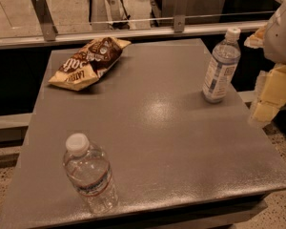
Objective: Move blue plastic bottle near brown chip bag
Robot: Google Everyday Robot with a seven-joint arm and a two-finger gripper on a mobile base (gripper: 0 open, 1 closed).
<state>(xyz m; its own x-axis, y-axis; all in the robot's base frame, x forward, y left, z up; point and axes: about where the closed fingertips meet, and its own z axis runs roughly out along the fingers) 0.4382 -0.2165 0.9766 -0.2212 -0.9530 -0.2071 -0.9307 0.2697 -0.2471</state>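
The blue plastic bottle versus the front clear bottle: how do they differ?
The blue plastic bottle is taller, slimmer, bluish; the clear bottle is squatter. The blue one's label is large, the clear one's a thin band. The gripper hangs beside the blue one. Both stand upright, white-capped.

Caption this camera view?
Upright blue plastic bottle near gripper at right edge; brown chip bag lies back-left on the table.

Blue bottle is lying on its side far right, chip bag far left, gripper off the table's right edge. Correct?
No: the camera view shows the blue bottle standing upright, cap up. The rest holds: it is far right, the chip bag far left, the gripper off the table's right edge.
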